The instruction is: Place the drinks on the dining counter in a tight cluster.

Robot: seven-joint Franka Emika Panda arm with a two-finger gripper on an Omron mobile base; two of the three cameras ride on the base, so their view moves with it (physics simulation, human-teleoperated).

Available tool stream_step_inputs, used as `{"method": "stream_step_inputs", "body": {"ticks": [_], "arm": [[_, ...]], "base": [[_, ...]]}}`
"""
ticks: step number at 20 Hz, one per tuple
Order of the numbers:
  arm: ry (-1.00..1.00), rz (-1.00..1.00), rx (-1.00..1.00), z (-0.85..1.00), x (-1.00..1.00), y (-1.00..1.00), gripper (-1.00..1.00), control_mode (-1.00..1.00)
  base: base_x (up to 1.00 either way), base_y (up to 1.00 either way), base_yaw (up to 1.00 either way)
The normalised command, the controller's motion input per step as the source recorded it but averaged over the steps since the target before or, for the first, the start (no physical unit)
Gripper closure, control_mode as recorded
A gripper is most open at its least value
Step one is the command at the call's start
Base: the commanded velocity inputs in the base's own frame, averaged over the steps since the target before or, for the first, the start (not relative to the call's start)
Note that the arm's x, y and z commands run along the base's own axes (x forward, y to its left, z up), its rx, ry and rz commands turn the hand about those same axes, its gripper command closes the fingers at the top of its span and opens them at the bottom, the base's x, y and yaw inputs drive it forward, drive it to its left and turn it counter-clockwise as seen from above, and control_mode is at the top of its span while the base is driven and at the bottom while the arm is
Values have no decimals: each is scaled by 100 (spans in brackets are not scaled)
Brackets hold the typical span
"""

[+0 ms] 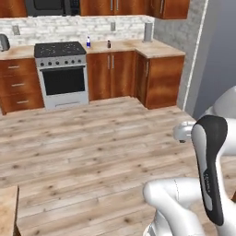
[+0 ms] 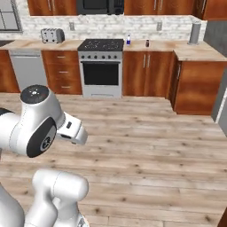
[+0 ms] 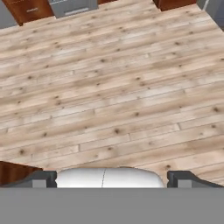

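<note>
Far across the room, a clear bottle with a blue label [image 1: 88, 42] [image 2: 128, 40] stands on the kitchen worktop just right of the stove. A short dark-brown bottle [image 1: 109, 44] [image 2: 147, 43] stands a little further right. At the worktop's corner is a taller grey cylinder [image 1: 148, 32] [image 2: 194, 33]; I cannot tell if it is the grey-beige bottle. A beige slab corner [image 1: 8, 209] at the lower left may be the dining counter. My gripper [image 3: 113, 180] hangs open over bare wooden floor, its fingertips [image 3: 43, 179] wide apart with nothing between them.
The stove [image 1: 62, 73] and brown cabinets [image 1: 159, 80] line the far wall. A toaster [image 2: 52, 35] sits left of the stove. Wide plank floor [image 1: 92, 143] lies between me and the cabinets. A grey wall [image 1: 216, 50] rises at the right.
</note>
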Motion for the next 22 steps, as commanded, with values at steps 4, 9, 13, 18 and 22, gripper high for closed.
{"method": "stream_step_inputs", "body": {"ticks": [4,9,13,18,22], "arm": [[0,0,0,0,0,0,-100,100],[0,0,0,0,0,0,-100,100],[0,0,0,0,0,0,-100,100],[0,0,0,0,0,0,-100,100],[0,0,0,0,0,0,-100,100]], "base": [[100,8,-2],[100,0,0],[100,0,-2],[100,12,-11],[100,26,-16]]}}
